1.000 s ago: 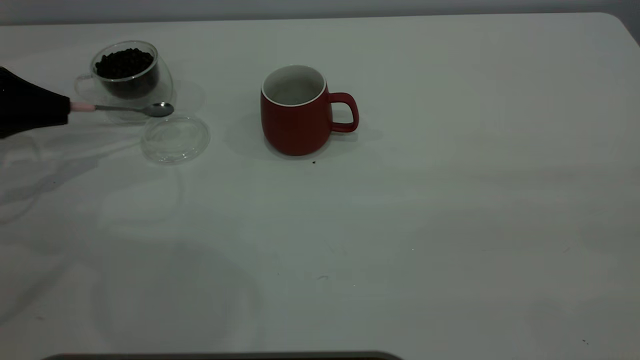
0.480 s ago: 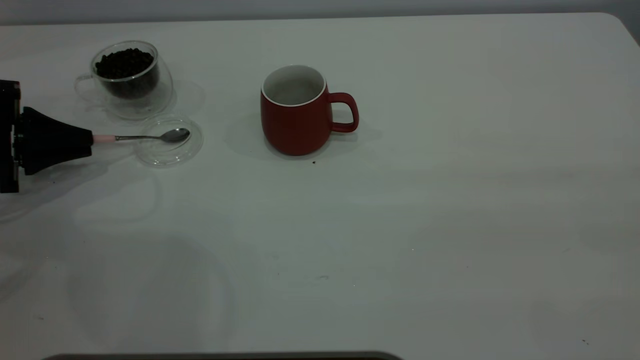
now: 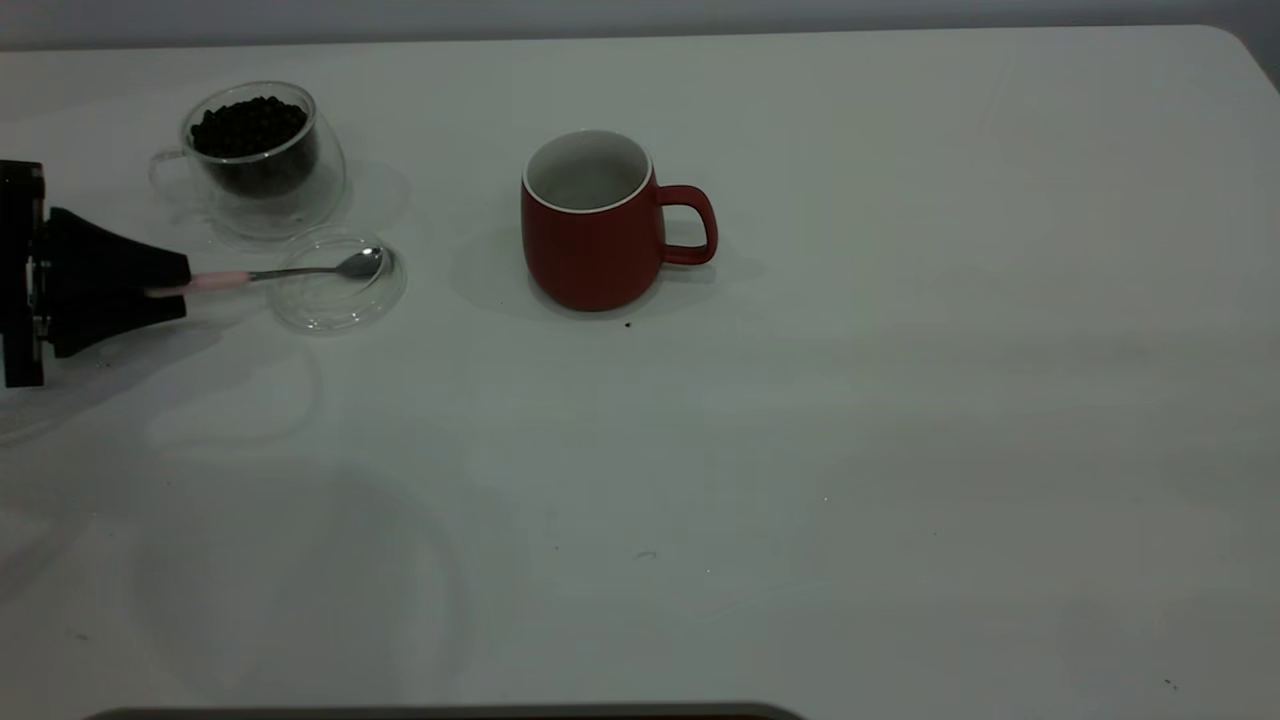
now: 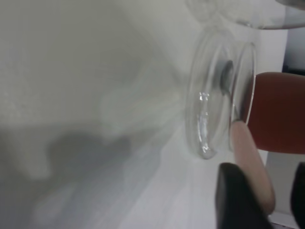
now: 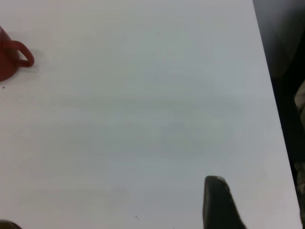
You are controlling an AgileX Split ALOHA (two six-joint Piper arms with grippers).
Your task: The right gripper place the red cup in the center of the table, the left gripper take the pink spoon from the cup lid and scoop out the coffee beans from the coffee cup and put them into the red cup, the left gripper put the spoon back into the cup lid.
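The pink spoon [image 3: 300, 272] lies with its metal bowl on the rim of the clear cup lid [image 3: 300, 315] at the left of the table [image 3: 800, 450]. Its pink handle sits between the parted fingers of my left gripper [image 3: 185, 285], which is open. In the left wrist view the handle [image 4: 250, 157] lies against one finger with a gap to the other, in front of the lid [image 4: 202, 119]. The coffee cup [image 3: 320, 190] with coffee beans [image 3: 248, 125] stands behind the lid. The red cup [image 3: 590, 250] stands upright mid-table, handle to the right. My right gripper [image 5: 109, 205] is open and empty, out of the exterior view.
A few dark specks lie on the table, one just in front of the red cup [image 3: 628, 324]. The right wrist view shows the red cup [image 5: 7, 59] far off and the table's right edge [image 5: 269, 81].
The left gripper carried the spoon from in front of the coffee cup down to the lid. Its jaws then opened, more of the pink handle shows, and the spoon now rests on the lid.
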